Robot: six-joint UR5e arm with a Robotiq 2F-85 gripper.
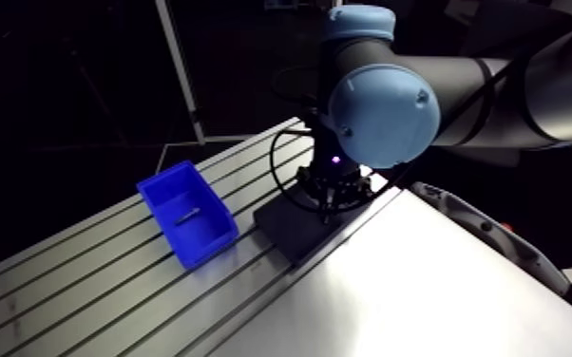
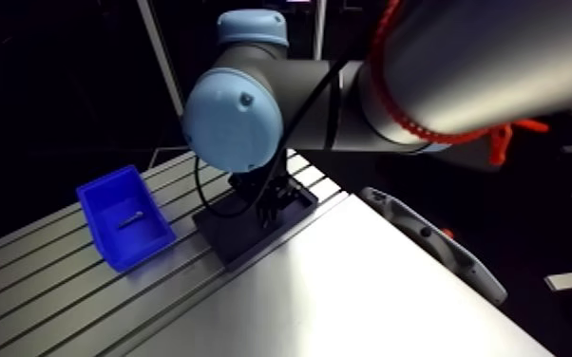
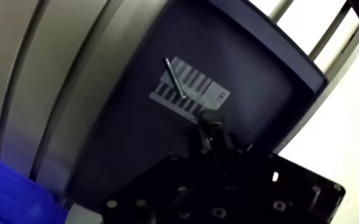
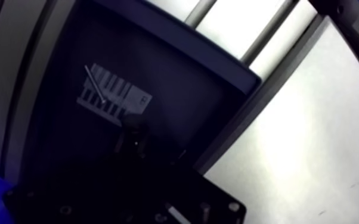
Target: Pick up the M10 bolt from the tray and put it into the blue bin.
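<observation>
Slotted table [image 1: 81,275], dark tray [image 3: 128,137] beside blue bin [image 1: 187,213]. Looks like the reach step: gripper [image 3: 210,128] hovering over tray, bolt [image 3: 174,77] mid-tray just ahead. Can't tell if open or closed, too dark. Needs lining up, lowering, then grabbing.

Colours and patterns, as found:

My gripper [image 3: 212,128] is black throughout, and its mounting plate is black too.

The tray [image 3: 128,119] is dark charcoal, plain, with a faint navy tint at the rim.

The label [image 3: 189,92] on the tray floor is pale grey and printed with a row of dark parallel bars, like a barcode. One end has a small dark mark.

The rod [image 3: 174,77] across the label is dull metallic grey.

The bin [image 1: 187,214] is saturated blue inside and out, with no markings. The small piece [image 1: 187,216] in it is grey.

The table [image 1: 81,275] is silver-grey aluminium, striped lengthwise by dark slots.

The sheet [image 1: 423,285] beside the tray is plain off-white.

My arm's joint cap [image 1: 385,114] is light blue.
</observation>
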